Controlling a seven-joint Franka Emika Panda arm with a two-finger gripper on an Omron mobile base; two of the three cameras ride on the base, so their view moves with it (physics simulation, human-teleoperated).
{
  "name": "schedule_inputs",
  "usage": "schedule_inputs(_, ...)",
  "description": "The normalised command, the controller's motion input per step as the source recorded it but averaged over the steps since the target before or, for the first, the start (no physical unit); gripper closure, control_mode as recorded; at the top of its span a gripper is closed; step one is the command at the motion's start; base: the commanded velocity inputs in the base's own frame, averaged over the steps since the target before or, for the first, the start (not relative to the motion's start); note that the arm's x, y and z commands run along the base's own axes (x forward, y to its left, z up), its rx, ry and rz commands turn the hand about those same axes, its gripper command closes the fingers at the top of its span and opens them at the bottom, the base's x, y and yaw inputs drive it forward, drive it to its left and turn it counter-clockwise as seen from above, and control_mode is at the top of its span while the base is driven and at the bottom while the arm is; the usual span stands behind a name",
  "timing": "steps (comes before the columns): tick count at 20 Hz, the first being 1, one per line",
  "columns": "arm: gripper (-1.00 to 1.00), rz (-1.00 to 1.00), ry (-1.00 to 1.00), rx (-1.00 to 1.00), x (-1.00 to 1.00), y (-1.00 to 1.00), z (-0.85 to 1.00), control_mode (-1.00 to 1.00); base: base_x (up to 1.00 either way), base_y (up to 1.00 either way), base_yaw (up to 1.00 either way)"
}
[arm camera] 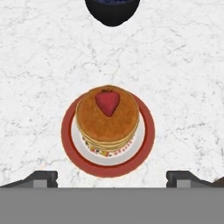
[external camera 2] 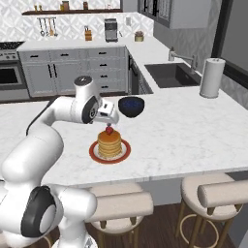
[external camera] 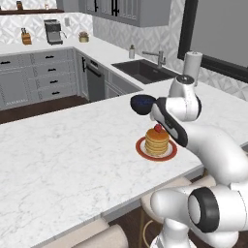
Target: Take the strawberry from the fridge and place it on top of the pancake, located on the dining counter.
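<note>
The strawberry [arm camera: 107,101] lies on top of the pancake [arm camera: 107,120], toward the edge nearer the bowl [arm camera: 112,11], touching nothing else. The pancake sits on a red plate [arm camera: 144,148] on the counter [arm camera: 183,74], near the counter's front edge above the stools [external camera 2: 121,203]. The bowl, dark blue, stands just behind the plate, apart from it. The gripper [arm camera: 112,178] hangs over the pancake with its jaws spread wide, one fingertip [arm camera: 41,178] to each side of the plate, gripping nothing and clear of the berry. In the right base view the hand [external camera 2: 107,116] sits just above the strawberry [external camera 2: 109,130], between pancake and bowl.
</note>
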Motion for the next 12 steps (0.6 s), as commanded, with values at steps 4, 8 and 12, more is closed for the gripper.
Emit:
schedule_inputs(4, -1.0, -0.03, -0.05, 0.01, -0.42, -0.11, 0.0, -1.0, 0.0, 0.0, 0.0)
schedule_inputs(8, -1.0, -0.02, -0.02, 0.01, -0.23, -0.03, 0.0, -1.0, 0.0, 0.0, 0.0)
schedule_inputs(12, -1.0, 0.0, 0.0, 0.0, -0.01, 0.0, -0.05, -1.0, 0.0, 0.0, 0.0)
